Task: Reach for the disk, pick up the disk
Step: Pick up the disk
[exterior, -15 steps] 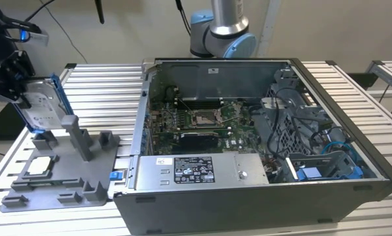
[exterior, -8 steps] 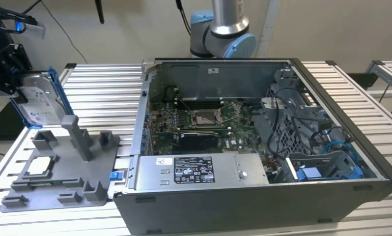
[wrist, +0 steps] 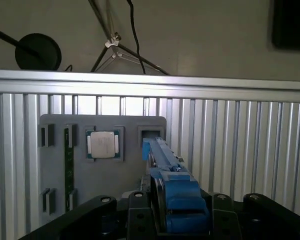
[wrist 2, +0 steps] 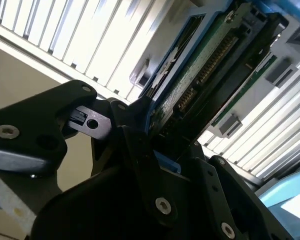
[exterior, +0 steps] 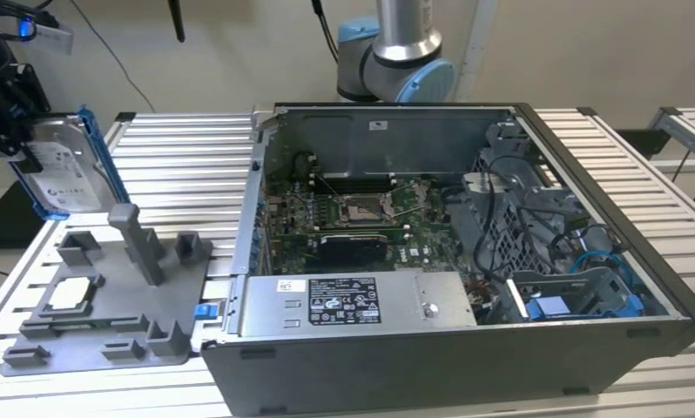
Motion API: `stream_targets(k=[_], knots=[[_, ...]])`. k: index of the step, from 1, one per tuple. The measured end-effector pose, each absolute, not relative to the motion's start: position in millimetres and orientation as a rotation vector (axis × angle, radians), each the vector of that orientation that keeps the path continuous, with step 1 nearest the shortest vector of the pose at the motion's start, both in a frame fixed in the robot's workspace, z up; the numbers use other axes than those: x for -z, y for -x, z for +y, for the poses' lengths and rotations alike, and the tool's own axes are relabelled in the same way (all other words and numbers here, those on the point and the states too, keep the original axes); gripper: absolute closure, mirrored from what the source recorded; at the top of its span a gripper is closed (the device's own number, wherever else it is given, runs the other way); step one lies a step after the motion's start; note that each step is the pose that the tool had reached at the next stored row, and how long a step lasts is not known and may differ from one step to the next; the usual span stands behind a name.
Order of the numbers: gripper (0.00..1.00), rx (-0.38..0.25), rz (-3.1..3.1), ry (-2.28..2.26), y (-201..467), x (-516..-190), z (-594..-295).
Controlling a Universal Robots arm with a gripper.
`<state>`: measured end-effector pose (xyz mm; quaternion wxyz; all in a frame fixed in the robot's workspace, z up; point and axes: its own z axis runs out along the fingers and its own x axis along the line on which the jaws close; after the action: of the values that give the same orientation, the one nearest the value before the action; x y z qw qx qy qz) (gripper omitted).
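Exterior view, far left: gripper [exterior: 16, 131] clamped on the disk [exterior: 69, 170], which is held on edge just over the grey tray [exterior: 115, 300], open computer case [exterior: 441, 366] well apart toward the exterior view's right.

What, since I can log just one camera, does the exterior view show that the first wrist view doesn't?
Exterior view adds: the open case with its motherboard, the arm, and the disk's labelled face. First wrist view adds: a tripod beyond the table, and the disk edge-on, blue rail facing the camera. Both share: the fingers shut on the disk, over the grey tray with the chip in its pocket.
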<state>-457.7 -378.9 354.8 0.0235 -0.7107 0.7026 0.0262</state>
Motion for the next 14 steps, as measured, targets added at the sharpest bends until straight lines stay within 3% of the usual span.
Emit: stream_targets(k=[14], knots=[[1.0, -0.081, 2.175, 2.2, 457.7, -380.2, -378.9]])
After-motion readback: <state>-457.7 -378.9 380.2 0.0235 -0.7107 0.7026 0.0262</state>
